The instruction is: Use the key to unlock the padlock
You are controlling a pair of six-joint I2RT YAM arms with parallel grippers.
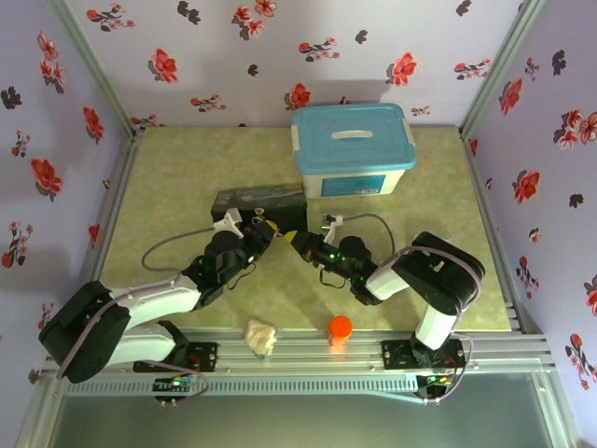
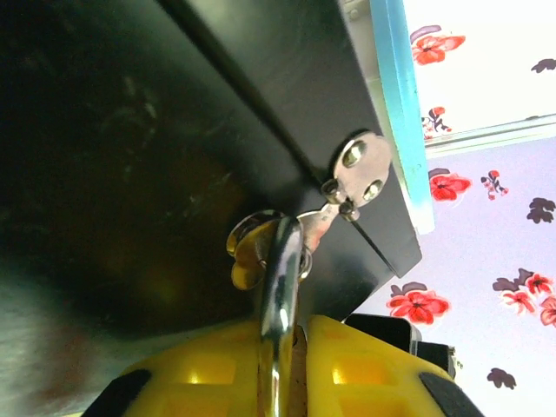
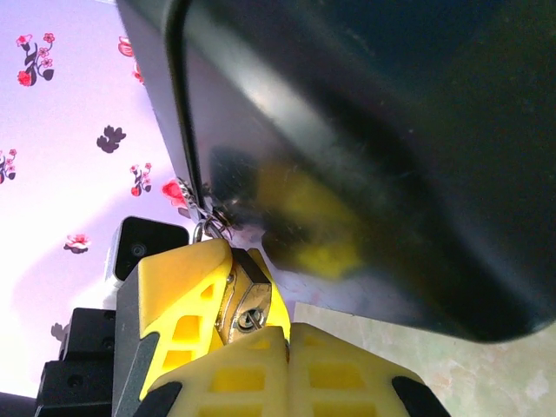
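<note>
My L jaws clamp padlock (image 2: 278, 300) body at black box hasp (image 2: 360, 169); R jaws clenched on key (image 3: 252, 320), padlock's 6 o'clock.

— What stands around me?
— Flower-printed lilac walls (image 1: 224, 37) on my left, right and far sides.
— And under me?
— A mottled yellow-green tabletop (image 1: 168, 187), with aluminium rails (image 1: 504, 353) along its near edge. The light on it is bright and even.
</note>
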